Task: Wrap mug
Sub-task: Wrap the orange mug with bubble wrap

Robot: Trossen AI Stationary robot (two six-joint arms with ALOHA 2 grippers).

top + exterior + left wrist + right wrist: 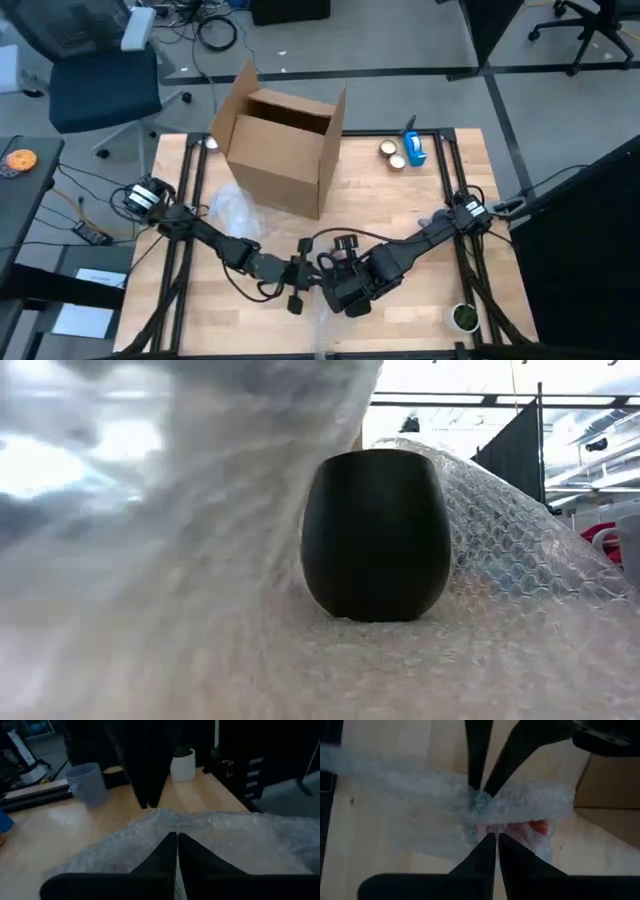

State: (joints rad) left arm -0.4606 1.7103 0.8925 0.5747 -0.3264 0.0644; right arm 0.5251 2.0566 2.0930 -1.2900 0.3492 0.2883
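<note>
Low view is showing a dark, rounded ceramic mug [376, 535] standing upright on a sheet of clear bubble wrap [500, 540], which is rising behind it and draping close across the camera. From above, both arms are meeting over the near middle of the pale wooden worktop [400, 205], where that sheet [325, 305] is lying. The left end effector [296, 283] is showing its fingers [165, 855] pressed together on the wrap's raised edge [210, 827]. The right end effector [345, 295] is likewise pinching a bunched fold of the wrap [480, 805] between closed fingers [487, 850], opposite the left arm's fingers. A small white pot [463, 317] holding a green plant is sitting at the near right corner. More crumpled clear plastic [235, 212] is lying beside the left arm. Farther back, an open brown cardboard box [283, 150] is standing with flaps raised; what it contains cannot be told. Beyond it to the right, two tape rolls [392, 154] and a blue dispenser [413, 147] are resting near the far edge.
</note>
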